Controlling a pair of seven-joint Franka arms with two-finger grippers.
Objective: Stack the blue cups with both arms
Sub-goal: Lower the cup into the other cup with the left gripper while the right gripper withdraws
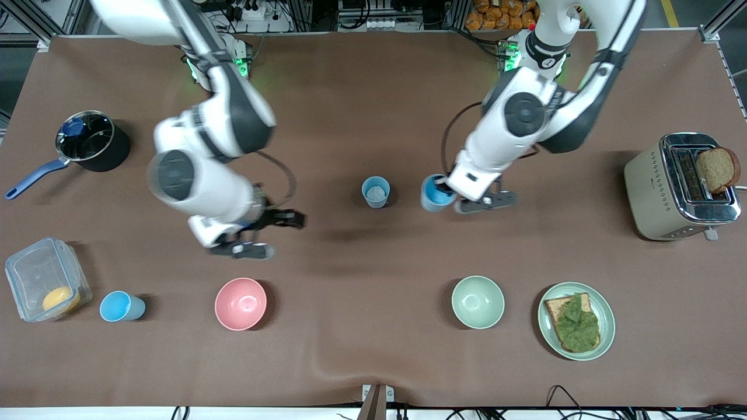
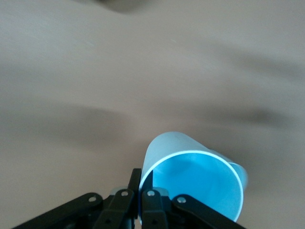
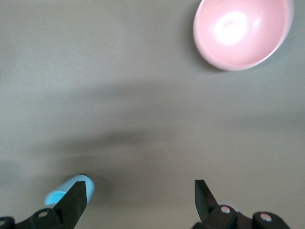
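My left gripper is shut on the rim of a bright blue cup, one finger inside and one outside, as the left wrist view shows with the cup. The held cup is close beside a pale grey-blue cup that stands upright mid-table, on the side toward the left arm's end. My right gripper is open and empty over bare table, above the pink bowl's area. A sky-blue cup stands near the front camera; the mid-table cup shows by a finger in the right wrist view.
A pink bowl and a pale green bowl sit near the front camera. A plate with toast and lettuce, a toaster, a black pot and a clear container stand at the table's ends.
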